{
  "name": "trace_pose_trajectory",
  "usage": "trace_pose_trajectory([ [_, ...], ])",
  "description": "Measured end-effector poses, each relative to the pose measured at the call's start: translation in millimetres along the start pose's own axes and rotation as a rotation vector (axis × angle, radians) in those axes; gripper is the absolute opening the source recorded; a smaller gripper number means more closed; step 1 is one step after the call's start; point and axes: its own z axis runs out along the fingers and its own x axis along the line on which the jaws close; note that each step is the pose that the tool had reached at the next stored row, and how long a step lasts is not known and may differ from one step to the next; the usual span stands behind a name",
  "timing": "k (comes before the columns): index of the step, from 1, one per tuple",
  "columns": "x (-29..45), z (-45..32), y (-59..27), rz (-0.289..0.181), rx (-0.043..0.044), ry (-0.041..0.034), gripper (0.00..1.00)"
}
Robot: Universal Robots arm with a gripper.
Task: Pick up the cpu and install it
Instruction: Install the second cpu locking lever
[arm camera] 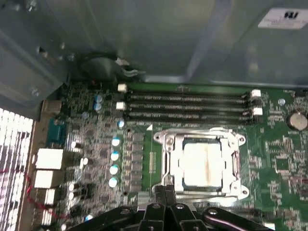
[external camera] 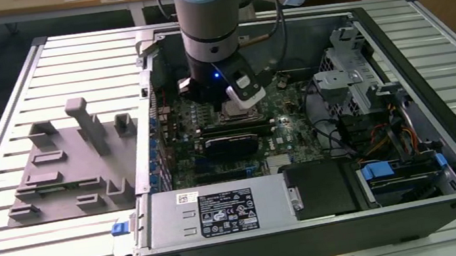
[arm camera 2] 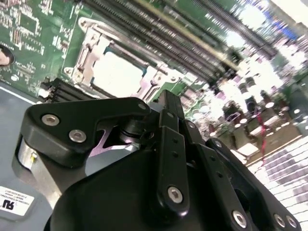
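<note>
First wrist view is showing the cpu (arm camera: 202,165) lying flat inside the metal frame of the motherboard socket (arm camera: 166,163), its silver top facing up; one cpu and one socket are being counted. The gripper (arm camera: 166,208) is hanging directly over the socket's edge, its black fingers (arm camera: 159,197) drawn together and gripping nothing, so the chip is lying just beyond the fingertips, apart from them. The chip is square, so no long axis is applying. Four memory slots (arm camera: 187,106) are running parallel on the socket's far side. In the second wrist view the cpu (arm camera 2: 118,74) is appearing seated in the frame past the gripper (arm camera 2: 168,103). In the exterior view the single arm (external camera: 210,31) is standing over the motherboard (external camera: 291,136) inside the open computer case (external camera: 433,74), with one grey tray (external camera: 57,170) well apart at the exterior view's left.
</note>
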Motion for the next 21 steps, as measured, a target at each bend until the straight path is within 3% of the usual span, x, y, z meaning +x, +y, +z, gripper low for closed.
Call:
trace_pose_trajectory([
  [3,-4.4,2.0,5.9,0.0,0.0037,0.0,0.11],
  [10,-21.5,4.2,9.8,0.003,0.0182,-0.0007,0.11],
  [16,-32.8,5.6,13.0,0.01,0.0384,-0.0021,0.11],
  [21,-36.9,7.9,21.6,0.01,0.0585,-0.0023,0.11],
])
